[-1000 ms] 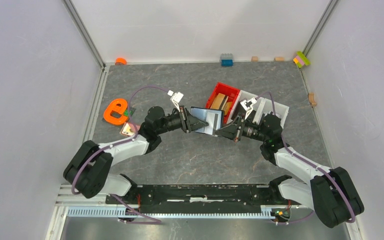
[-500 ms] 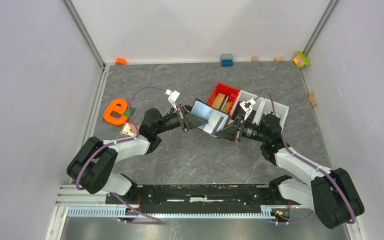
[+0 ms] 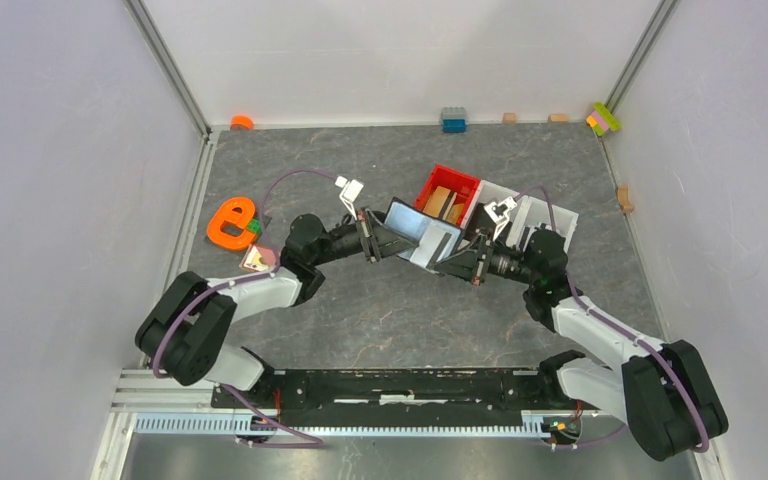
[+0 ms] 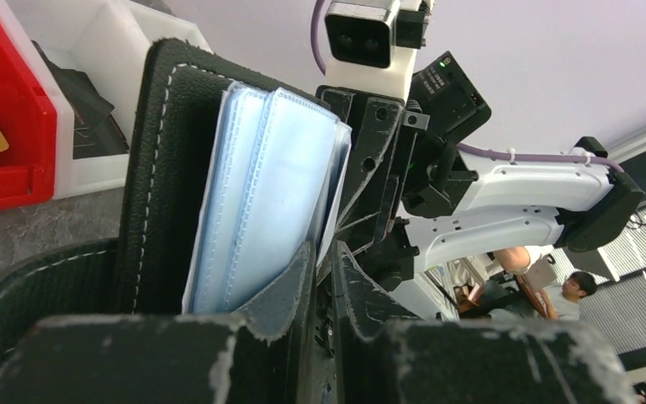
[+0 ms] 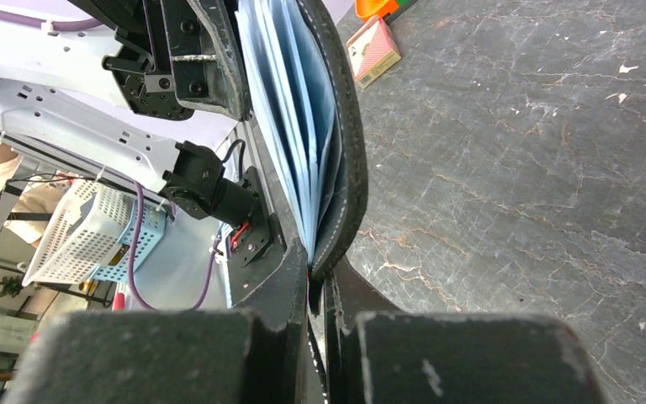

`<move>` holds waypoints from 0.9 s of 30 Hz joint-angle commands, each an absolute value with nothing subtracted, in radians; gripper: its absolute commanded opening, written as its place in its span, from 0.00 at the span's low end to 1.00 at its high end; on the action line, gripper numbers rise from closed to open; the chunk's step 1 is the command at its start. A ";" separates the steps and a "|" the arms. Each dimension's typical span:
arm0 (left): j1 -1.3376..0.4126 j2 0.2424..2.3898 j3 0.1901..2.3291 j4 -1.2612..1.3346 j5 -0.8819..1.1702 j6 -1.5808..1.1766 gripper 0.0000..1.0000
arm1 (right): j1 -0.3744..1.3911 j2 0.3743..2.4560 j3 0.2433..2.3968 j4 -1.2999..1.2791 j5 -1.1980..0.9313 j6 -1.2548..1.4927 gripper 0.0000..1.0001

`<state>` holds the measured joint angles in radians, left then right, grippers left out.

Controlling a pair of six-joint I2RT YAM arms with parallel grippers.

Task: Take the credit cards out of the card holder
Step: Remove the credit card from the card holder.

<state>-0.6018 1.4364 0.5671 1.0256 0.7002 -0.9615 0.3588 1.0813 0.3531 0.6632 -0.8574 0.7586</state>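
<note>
The card holder (image 3: 422,236) is off the table (image 3: 380,310), held in the air over its middle between the two arms, just in front of the red bin (image 3: 450,172). It stands open: a black stitched cover with a fan of pale blue-grey sleeves (image 4: 261,194) spread from it. No card edge can be made out in the sleeves from either wrist view, so whether they are loaded cannot be told. The left gripper (image 3: 380,243) meets the holder from the left side; in the left wrist view its fingers (image 4: 177,353) stand close together with a blue-grey flap of the holder pinched in the narrow slot between them. The right gripper (image 3: 447,262) meets it from the right; in the right wrist view its fingers (image 5: 471,353) are pressed tight on the lower edge of the black cover (image 5: 345,151), with the sleeves rising above the grip. One small pinkish card (image 3: 257,259) box sits on the table well to the left of the holder, beside the left arm and just in front of an orange e-shaped object (image 3: 230,222). The red bin holds tan wooden blocks (image 3: 440,203), and a white bin (image 3: 560,215) sits against its right side, behind the right arm. Along the far wall lie a blue block (image 3: 453,120) and, in the right corner, a small stack of coloured blocks (image 3: 603,118).
</note>
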 commanded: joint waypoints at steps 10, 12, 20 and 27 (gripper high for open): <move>-0.679 1.436 0.649 0.869 0.796 -0.883 0.23 | 0.345 1.076 0.363 0.771 -0.871 0.795 0.04; -0.696 1.420 0.666 0.783 0.772 -0.818 0.20 | 0.344 1.073 0.362 0.773 -0.874 0.796 0.04; -0.736 1.351 0.701 0.541 0.645 -0.656 0.18 | 0.339 1.069 0.367 0.775 -0.885 0.797 0.06; -0.739 1.382 0.698 0.656 0.746 -0.732 0.25 | 0.337 1.088 0.367 0.764 -0.883 0.793 0.09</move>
<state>-0.6830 1.3605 0.6743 0.6079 0.5583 -0.6941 0.3374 1.0813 0.3447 0.6788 -0.9394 0.7990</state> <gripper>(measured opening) 0.252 0.082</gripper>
